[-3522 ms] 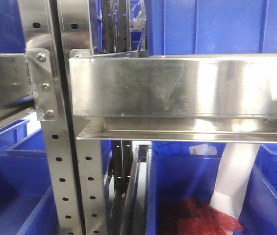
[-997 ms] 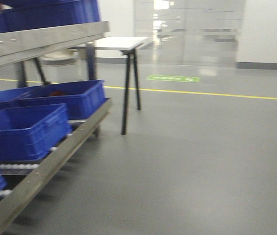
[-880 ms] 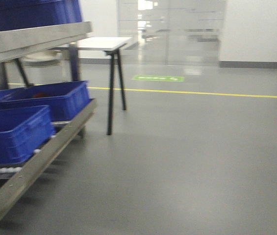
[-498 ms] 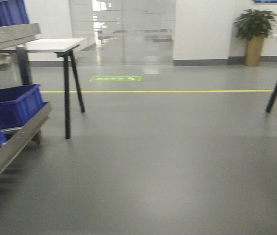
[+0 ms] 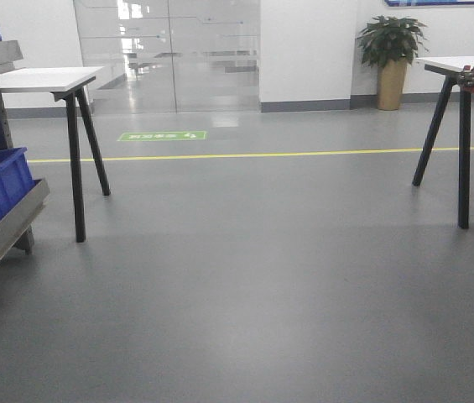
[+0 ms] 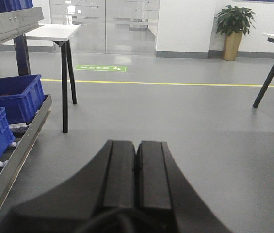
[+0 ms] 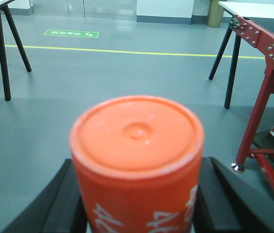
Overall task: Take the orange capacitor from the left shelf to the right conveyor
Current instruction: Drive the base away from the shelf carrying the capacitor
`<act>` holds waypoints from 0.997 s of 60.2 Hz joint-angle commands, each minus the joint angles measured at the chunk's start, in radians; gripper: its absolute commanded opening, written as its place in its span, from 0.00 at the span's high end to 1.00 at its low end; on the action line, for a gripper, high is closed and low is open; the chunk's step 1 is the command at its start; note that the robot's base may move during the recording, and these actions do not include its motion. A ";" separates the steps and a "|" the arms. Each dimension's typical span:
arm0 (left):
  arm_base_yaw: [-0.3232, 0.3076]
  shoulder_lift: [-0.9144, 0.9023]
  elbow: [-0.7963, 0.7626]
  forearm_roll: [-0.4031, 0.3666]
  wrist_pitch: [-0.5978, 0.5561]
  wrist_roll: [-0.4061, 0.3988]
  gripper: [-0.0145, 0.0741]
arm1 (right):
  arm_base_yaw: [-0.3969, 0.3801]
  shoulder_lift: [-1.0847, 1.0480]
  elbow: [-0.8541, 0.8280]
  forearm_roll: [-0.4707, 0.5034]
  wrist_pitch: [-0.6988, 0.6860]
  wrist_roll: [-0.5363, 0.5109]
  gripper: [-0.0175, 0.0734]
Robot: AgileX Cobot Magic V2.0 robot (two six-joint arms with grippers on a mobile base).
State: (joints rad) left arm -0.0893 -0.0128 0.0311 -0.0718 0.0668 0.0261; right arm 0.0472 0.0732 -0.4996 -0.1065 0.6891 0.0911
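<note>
Right wrist view alone shows the capacitor [image 7: 137, 141], grasped between the right tool [image 7: 139, 216] fingers, long axis running up the frame, flat top toward the lens and blurred. Its white print is cut off at the bottom edge. Conveyor [image 7: 259, 41] red edge sits far right, mostly cropped. Left wrist view shows the left tool [image 6: 136, 165] clenched, fingers pressed together, with shelf [image 6: 10, 22] and bins [image 6: 13, 94] at left.

Grey floor [image 5: 245, 285]: table legs [image 5: 75, 168], yellow line [image 5: 304, 154], green marking [image 5: 162, 135], possibly lettered
</note>
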 commanded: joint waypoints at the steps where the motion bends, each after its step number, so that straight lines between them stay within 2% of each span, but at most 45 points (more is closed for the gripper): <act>1: 0.003 -0.012 -0.004 -0.002 -0.091 -0.002 0.98 | -0.003 0.015 -0.029 -0.014 -0.097 -0.008 0.75; 60: 0.001 -0.012 -0.004 -0.002 -0.091 -0.002 0.98 | -0.003 0.015 -0.029 -0.014 -0.097 -0.008 0.75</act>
State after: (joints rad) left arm -0.0893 -0.0128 0.0311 -0.0718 0.0668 0.0261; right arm 0.0472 0.0728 -0.4996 -0.1065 0.6891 0.0911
